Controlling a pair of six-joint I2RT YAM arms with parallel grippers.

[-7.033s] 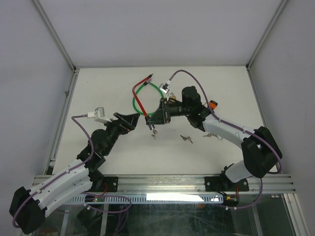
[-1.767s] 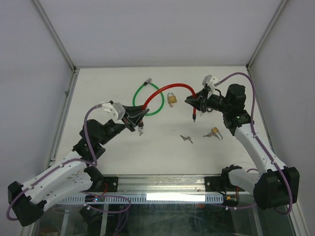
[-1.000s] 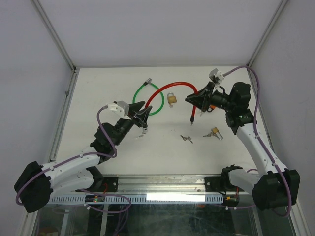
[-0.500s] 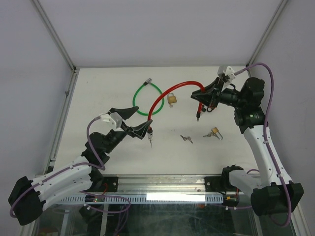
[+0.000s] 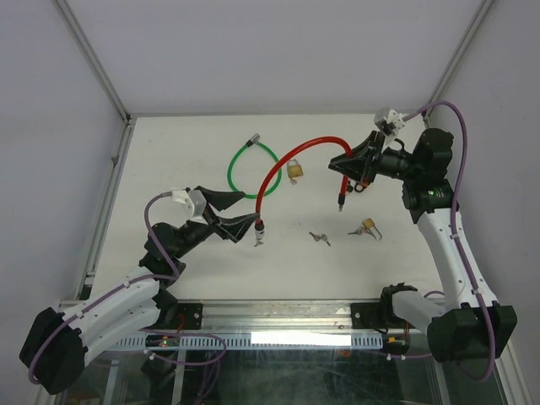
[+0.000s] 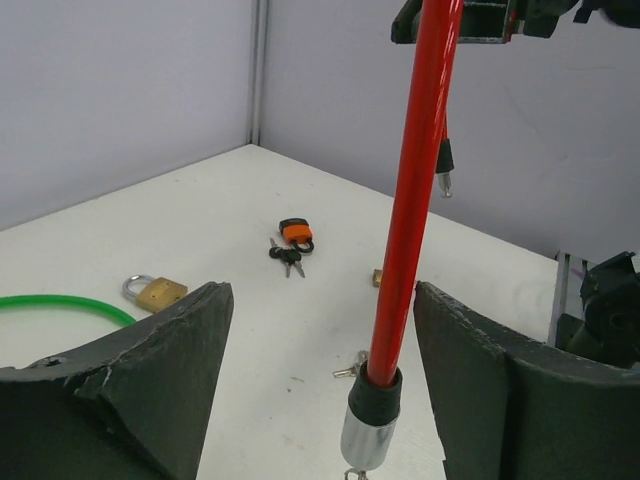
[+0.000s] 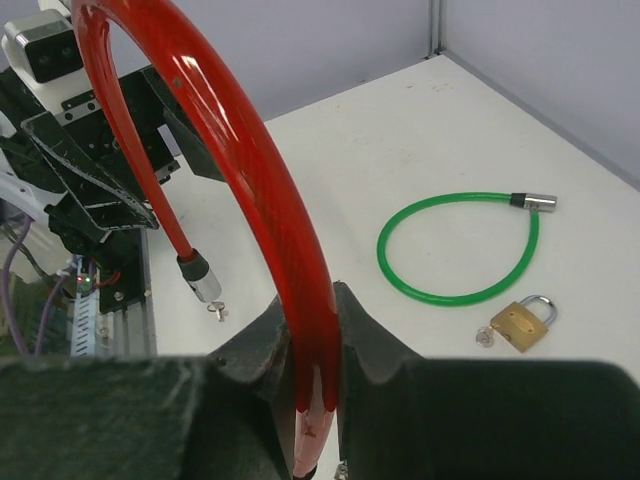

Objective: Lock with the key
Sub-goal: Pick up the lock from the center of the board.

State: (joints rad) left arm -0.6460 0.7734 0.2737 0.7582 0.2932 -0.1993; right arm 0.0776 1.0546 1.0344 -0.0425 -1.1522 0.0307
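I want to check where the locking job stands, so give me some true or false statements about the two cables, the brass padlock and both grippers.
1. The right gripper is shut on the red cable lock. True.
2. The left gripper is clamped on the red cable's metal end. False: its jaws are open, and the end hangs between its fingers without touching them.
3. The green cable lock lies in a loop on the table. True.
4. The brass padlock is hooked through the green cable. False: it lies beside the loop, apart from it.
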